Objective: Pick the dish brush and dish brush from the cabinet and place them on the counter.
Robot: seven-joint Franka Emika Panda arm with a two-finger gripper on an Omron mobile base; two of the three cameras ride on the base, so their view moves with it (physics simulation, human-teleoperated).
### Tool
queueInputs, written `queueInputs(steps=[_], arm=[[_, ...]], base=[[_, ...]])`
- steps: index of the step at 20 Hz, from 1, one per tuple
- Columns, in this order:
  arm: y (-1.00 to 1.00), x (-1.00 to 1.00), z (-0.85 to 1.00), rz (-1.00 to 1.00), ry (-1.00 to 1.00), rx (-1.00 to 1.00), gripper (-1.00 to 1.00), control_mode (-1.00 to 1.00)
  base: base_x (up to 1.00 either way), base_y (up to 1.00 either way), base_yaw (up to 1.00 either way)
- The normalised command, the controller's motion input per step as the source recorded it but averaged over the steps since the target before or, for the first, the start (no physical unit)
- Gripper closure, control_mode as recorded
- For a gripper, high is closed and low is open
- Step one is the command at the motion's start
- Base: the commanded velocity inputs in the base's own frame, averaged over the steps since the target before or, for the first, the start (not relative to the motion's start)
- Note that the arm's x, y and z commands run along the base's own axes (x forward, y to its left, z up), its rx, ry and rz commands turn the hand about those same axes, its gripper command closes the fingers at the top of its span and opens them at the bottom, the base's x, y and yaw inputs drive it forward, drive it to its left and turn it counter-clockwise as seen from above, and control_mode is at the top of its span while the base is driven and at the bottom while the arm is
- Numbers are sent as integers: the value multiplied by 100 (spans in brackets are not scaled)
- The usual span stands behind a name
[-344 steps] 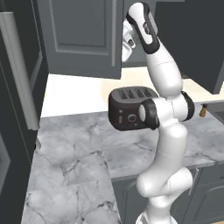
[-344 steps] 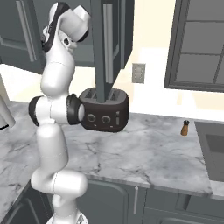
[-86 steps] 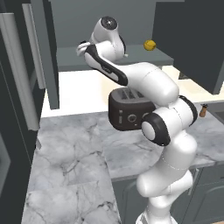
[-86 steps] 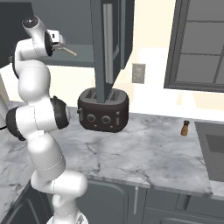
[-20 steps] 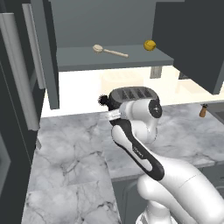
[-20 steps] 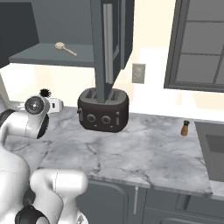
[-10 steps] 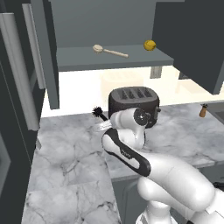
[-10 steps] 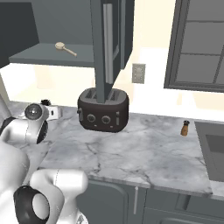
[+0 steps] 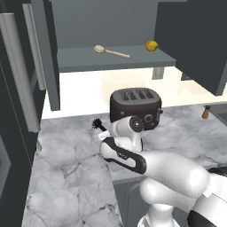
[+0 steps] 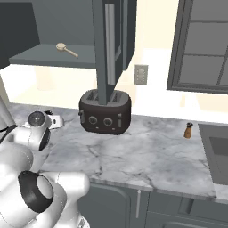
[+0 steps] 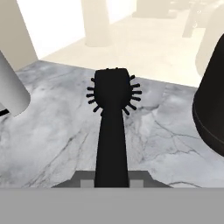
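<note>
Open cabinet (image 9: 111, 60) up on the wall, grey shelf exposed. Marble bench (image 9: 66, 155) below, black toaster (image 9: 135, 106) at its far side. Cream-tan dish brush (image 9: 111, 52) lies on the shelf, left of small yellow ball (image 9: 152, 45). Claw (image 9: 103, 133) low over the bench, just left of the toaster, pinching the black dish brush (image 11: 112, 127) by its handle; spiky head sticks out ahead, above the marble, not clearly touching.
</note>
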Motion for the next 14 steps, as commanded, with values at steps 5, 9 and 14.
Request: queueInputs(steps=[5, 9, 14], arm=[[1, 2, -33, 1, 5, -3, 100, -100], [1, 1, -33, 0, 1, -3, 100, -100], [1, 5, -38, 0, 1, -4, 100, -100]], base=[[0, 0, 0], [0, 0, 0], [0, 0, 0]])
